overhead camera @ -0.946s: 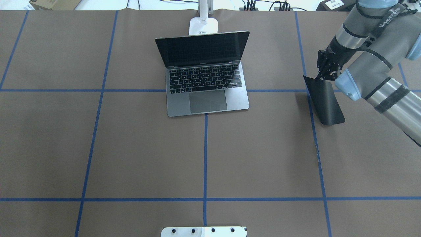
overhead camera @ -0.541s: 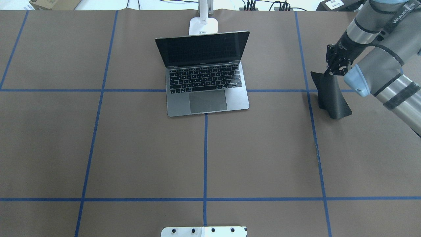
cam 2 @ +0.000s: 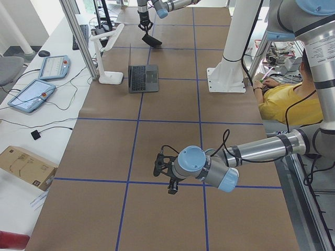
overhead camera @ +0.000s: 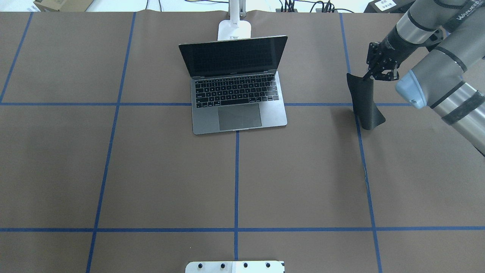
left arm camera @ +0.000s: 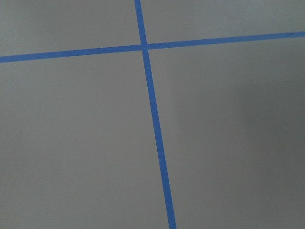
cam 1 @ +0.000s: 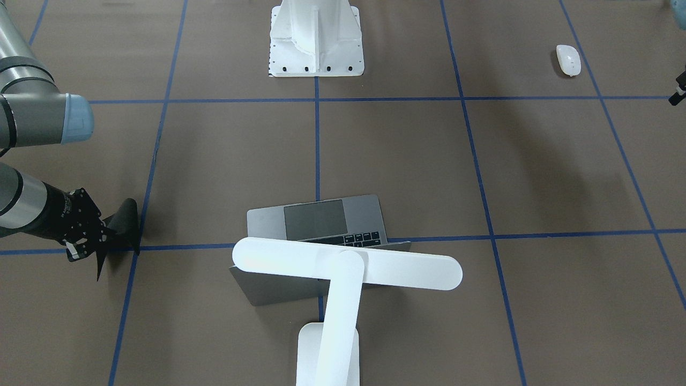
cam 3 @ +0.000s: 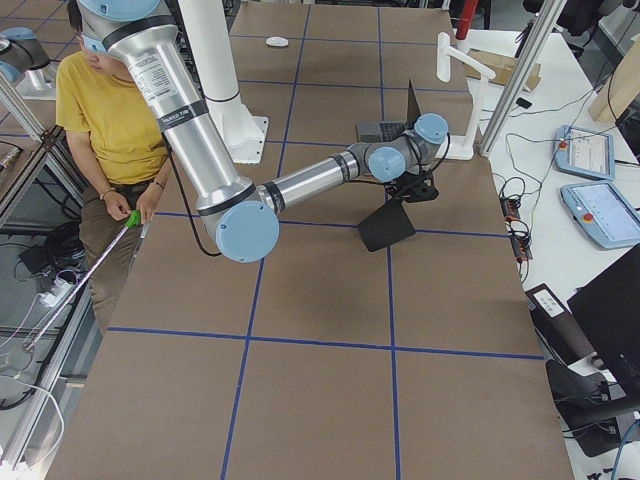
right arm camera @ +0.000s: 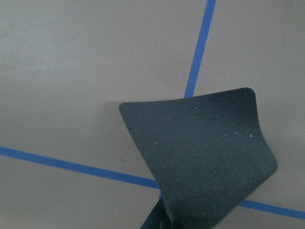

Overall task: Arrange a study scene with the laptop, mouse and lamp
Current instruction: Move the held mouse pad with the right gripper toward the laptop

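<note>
The open grey laptop sits at the table's far middle, also seen from behind in the front view. The white lamp stands just behind it, its bar head over the lid. The white mouse lies near the robot's side, toward its left. My right gripper is shut on a corner of a flat black mat, which hangs curled off the table, right of the laptop. It fills part of the right wrist view. My left gripper hovers low over bare table; it is open.
The white robot pedestal stands at the near middle edge. Blue tape lines grid the brown table cover. A seated person in yellow is beside the table. Tablets and cables lie past the far edge.
My right gripper first swung right, then back left and higher, carrying the black mat. The mat's hanging end swung with it. Laptop and lamp stayed put.
</note>
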Tool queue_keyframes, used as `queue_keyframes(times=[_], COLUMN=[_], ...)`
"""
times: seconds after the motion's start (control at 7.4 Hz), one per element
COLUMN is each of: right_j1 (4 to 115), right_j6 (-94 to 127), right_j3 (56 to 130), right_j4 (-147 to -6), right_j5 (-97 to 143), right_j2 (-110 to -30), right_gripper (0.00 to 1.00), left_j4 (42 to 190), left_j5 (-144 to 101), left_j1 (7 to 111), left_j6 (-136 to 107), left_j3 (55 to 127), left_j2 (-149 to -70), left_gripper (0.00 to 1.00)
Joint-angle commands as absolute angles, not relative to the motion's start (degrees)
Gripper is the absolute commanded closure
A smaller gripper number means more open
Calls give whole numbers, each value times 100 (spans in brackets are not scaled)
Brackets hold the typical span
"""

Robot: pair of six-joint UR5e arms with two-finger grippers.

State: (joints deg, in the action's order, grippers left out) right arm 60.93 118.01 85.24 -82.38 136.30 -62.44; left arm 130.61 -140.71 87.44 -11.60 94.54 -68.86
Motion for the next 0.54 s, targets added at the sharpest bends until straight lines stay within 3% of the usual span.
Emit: queue_keyframes(times=[0.0,0.41], right_j1=[5855,5512], right_j6=[12513,13198], right_j3=[8788,9121], right_j4=[-7972,-7954], right_j5=[13667,13632], right_j2=[-6240,-6047], right_gripper=[100,100], left_j4=[13061,13061], left_j5=[-14071,-14071], left_j1=[8745,8745], left_j6=[-1160,-1160], left_j3=[9448,9448], left_j2=[-6891,-6882], left_gripper=[0,0])
